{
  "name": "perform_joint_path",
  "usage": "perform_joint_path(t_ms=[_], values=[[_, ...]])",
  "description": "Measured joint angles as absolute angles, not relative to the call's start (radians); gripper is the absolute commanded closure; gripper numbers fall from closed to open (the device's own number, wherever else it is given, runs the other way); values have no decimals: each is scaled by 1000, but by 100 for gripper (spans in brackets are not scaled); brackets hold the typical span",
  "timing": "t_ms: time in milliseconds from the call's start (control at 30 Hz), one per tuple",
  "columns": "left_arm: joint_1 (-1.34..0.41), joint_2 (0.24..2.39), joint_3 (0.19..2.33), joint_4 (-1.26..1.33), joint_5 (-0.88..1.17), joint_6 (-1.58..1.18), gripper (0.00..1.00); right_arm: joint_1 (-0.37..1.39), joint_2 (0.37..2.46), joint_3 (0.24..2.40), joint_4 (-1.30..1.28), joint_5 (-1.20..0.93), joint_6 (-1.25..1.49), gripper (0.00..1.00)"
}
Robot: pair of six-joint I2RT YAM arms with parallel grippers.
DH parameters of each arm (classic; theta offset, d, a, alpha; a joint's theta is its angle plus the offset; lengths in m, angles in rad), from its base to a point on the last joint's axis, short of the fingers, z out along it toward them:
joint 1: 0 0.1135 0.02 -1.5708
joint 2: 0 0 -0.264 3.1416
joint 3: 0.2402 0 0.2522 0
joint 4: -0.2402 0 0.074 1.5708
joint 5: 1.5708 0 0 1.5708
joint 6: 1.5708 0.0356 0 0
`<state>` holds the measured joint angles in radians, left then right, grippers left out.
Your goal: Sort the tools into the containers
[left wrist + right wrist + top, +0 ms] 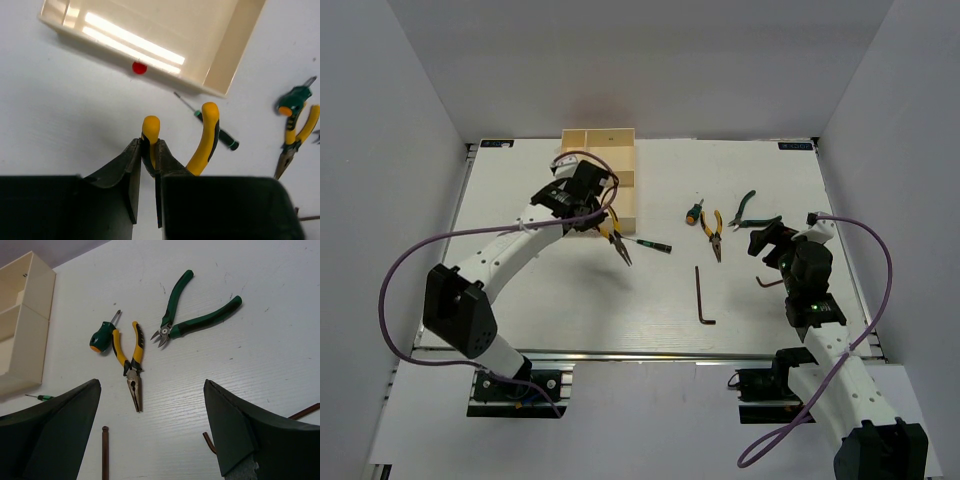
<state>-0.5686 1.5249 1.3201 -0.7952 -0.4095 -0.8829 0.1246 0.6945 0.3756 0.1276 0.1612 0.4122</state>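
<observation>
Beside the near end of the cream tray (620,142), a pair of yellow-handled pliers (616,242) is held by the left fingers (122,172), which are closed on one of its two handles. The other handle stands free to the right in the left wrist view. From above, the nose of these pliers is seen pointing toward the near side of the desk (580,300), and a shadow is cast on the white surface beside it. The handle tips lie close to the tray wall whose rim is marked by a red dot (139,68), but they are not over the large compartment behind it.

A thin green-handled screwdriver (652,244) lies flat on the desk just beside the held pliers. Farther right, a stubby green screwdriver (101,337) is set right against one handle of a second pair of yellow-handled pliers (129,360), and green-handled pliers (196,314) lie near them with handles spread. A long dark hex key (704,298) lies nearer the arms, and a smaller hex key (767,282) is seen just beside the right arm.

The right fingers (55,430) are spread wide, nothing is gripped between them, and they are held above the desk near these tools.
</observation>
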Motion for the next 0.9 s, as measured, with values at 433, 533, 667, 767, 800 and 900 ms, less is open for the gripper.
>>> perform_joint_path(t_ms=[433,533,667,767,800,900], values=[[-371,1724,1572,-780,-392,-977,100,125,690,362,112,149,419,11],[-326,1752,1591,-756,-375,-1001,100,125,688,361,112,144,421,11],[-283,1801,1608,-707,-352,-1024,100,125,698,361,114,128,426,11],[-269,1841,1611,-666,-336,-1040,100,125,713,361,114,125,428,11],[-266,1848,1610,-655,-332,-1043,100,125,716,361,114,124,428,11],[-260,1865,1603,-611,-321,-1048,100,125,726,361,115,123,430,11]])
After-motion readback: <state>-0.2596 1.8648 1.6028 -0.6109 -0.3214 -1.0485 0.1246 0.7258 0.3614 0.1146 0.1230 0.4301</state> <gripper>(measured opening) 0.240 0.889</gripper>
